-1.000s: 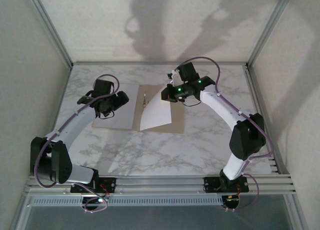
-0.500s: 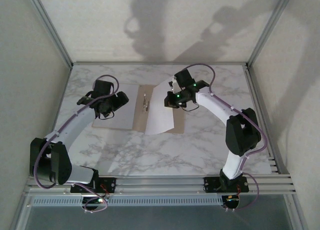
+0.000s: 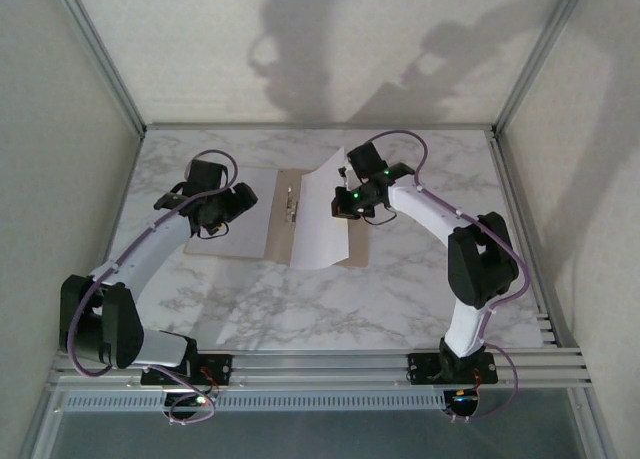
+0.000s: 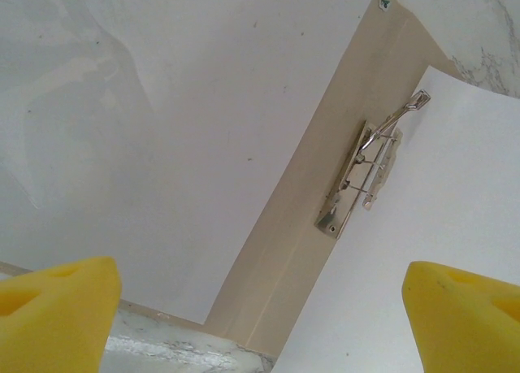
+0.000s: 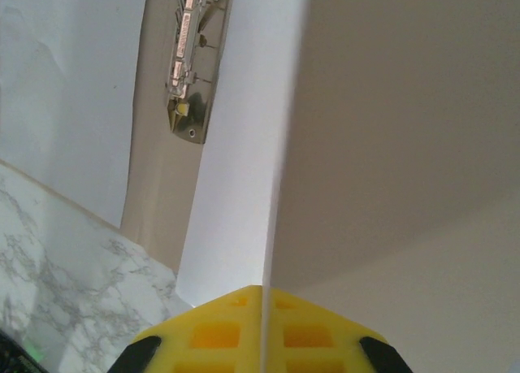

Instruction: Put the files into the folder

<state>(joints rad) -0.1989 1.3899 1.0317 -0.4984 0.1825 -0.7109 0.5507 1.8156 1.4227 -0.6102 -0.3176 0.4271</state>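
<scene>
The tan folder lies open on the marble, its metal clip by the spine. My right gripper is shut on the edge of a white sheet, which stands curled up over the folder's right half, its near edge resting by the clip. In the right wrist view the sheet runs straight into the closed yellow pads. My left gripper hangs open over the folder's left flap, where another pale sheet lies flat; nothing is between its fingers.
Grey walls with metal posts close in the marble table on the left, back and right. An aluminium rail carrying both arm bases runs along the near edge.
My right gripper has moved down with the sheet. The sheet has sunk from a raised slant to a lower curl over the folder. The left arm has not moved.
</scene>
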